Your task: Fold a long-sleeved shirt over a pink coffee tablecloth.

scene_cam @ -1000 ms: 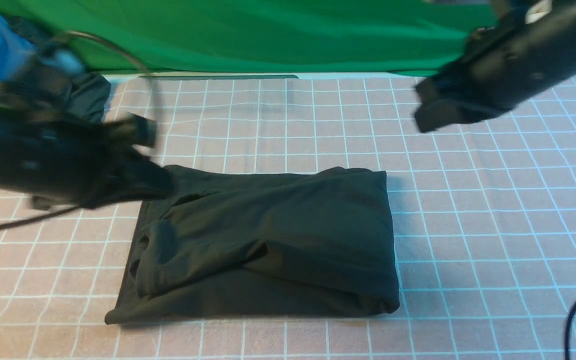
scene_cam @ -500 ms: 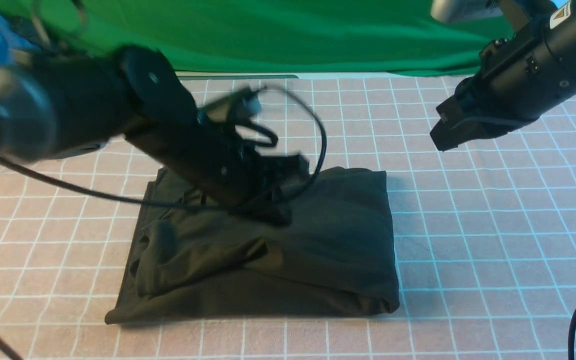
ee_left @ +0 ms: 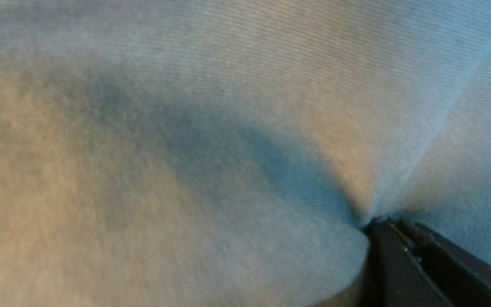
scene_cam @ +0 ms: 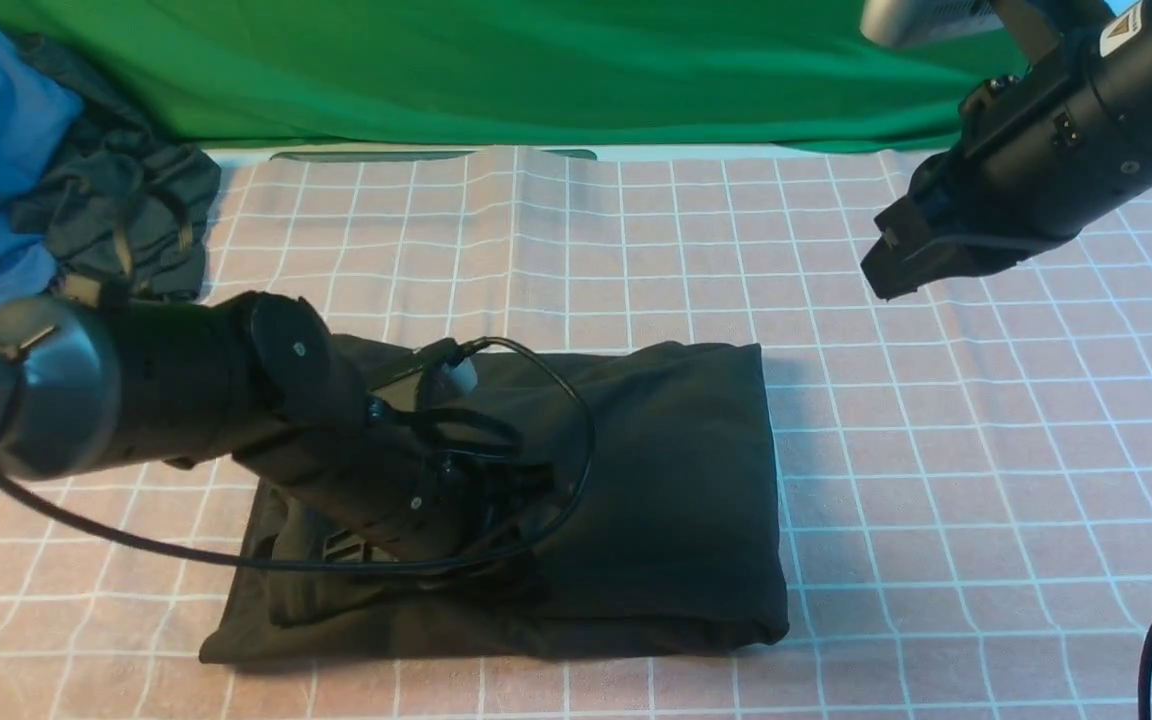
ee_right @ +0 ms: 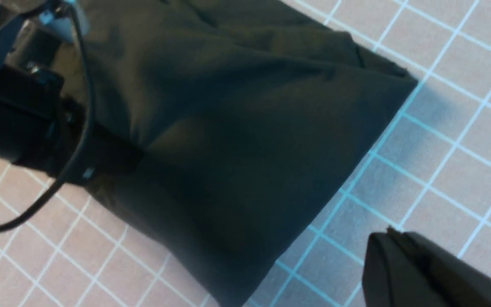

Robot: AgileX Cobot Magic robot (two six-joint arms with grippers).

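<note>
So the black long-sleeved shirt (scene_cam: pixel 636 500) sits folded mid pink coffee tablecloth (scene_cam: pixel 936 480). Left pincer (ee_left: pixel 399 251), clenched empty, presses its near-left part, probably flattening the bundle. Right pincer (scene_cam: pixel 896 265), clenched, hangs far right, clear.

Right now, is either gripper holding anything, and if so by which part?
Nothing is held. The left gripper is shut, its tip pressing into the folded long-sleeved shirt without pinching cloth. The right gripper is shut, above the pink coffee tablecloth.
</note>
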